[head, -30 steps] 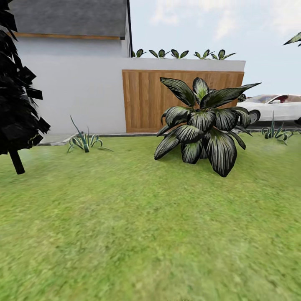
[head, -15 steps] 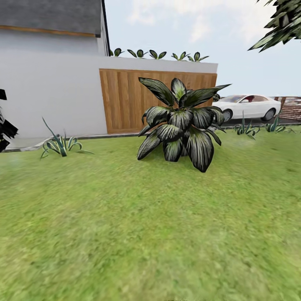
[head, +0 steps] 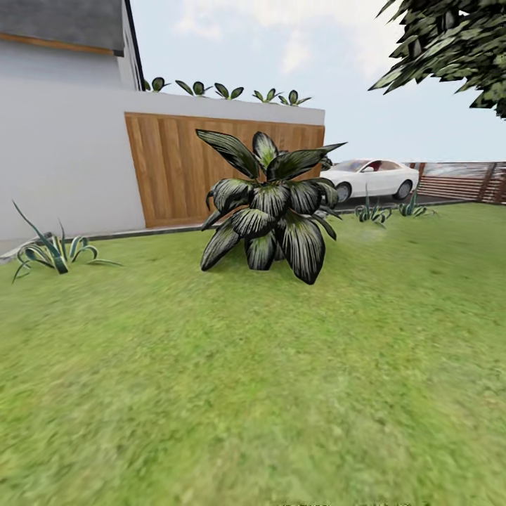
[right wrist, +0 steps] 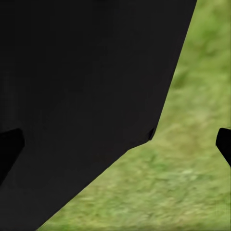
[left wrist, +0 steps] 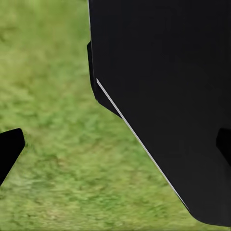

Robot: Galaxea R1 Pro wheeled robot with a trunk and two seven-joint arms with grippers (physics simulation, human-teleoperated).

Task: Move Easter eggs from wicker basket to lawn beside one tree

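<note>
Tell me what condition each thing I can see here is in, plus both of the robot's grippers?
Lawn: bare grass, nothing lying on it here.
Broad-leaved plant: upright, rooted in the lawn.
Spiky plant: upright at the lawn's edge.
White car: parked beyond the lawn.
Wooden gate: closed.
Left gripper: open, holding nothing.
Right gripper: open, holding nothing.

Broad-leaved plant on the lawn
</note>
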